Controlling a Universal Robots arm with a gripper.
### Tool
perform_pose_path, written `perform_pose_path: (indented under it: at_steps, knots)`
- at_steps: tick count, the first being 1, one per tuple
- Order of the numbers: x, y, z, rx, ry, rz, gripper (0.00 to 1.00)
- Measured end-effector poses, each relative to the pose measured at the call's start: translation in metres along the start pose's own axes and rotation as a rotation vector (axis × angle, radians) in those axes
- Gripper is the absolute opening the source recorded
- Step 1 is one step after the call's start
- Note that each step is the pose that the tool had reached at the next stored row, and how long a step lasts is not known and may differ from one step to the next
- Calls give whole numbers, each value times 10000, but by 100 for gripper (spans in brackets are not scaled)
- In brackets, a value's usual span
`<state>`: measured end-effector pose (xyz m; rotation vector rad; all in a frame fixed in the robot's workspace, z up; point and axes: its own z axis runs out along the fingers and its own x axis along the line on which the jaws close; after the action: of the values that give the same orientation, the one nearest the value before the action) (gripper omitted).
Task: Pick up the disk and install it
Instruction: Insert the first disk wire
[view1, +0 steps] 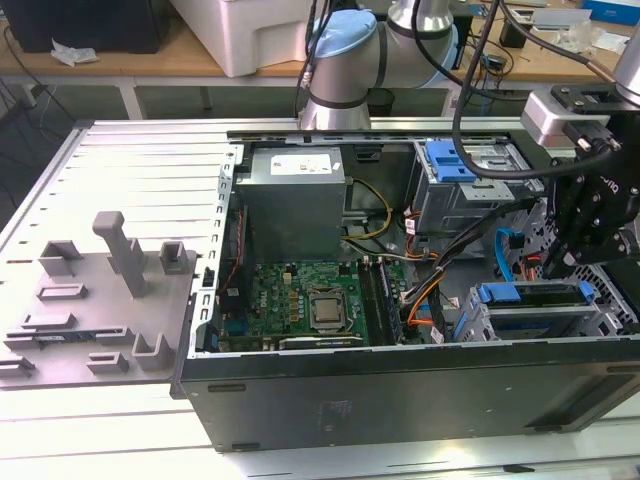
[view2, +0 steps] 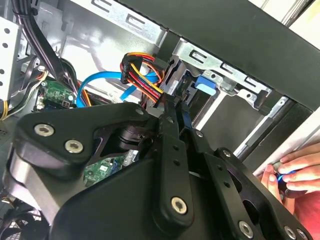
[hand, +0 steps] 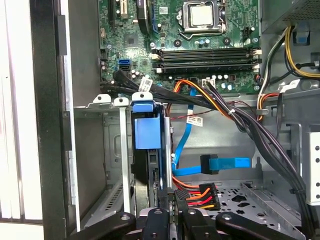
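One disk (hand: 147, 132) sits in its bay (hand: 112, 150), just beside closed jaws.

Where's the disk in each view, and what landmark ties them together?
Exterior view: the disk sits in the drive bay at the exterior view's right.
First wrist view: the disk stands edge-on in the bay, beside the light-blue cable.
Second wrist view: its blue tab shows past the gripper.
Shared landmark: the light-blue cable.

Computer case (view1: 400, 395): matt dark painted metal outside, bare grey sheet metal within. Circuit board (view1: 280, 300): glossy green. Disk (hand: 148, 134): smooth blue plastic frame. Gripper (view2: 176, 112): matt black, bright metal screws. Table (view1: 140, 150): pale ribbed metal.
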<state>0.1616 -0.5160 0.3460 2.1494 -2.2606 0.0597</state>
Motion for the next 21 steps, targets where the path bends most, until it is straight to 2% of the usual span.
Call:
perform_pose_path:
  at_steps: [7,15,21]
  knots:
    - [16,7,0,-3,-56,0,16]
    - [83,4,-5,-6,-115,1,16]
    - [99,3,-4,-7,-146,1,16]
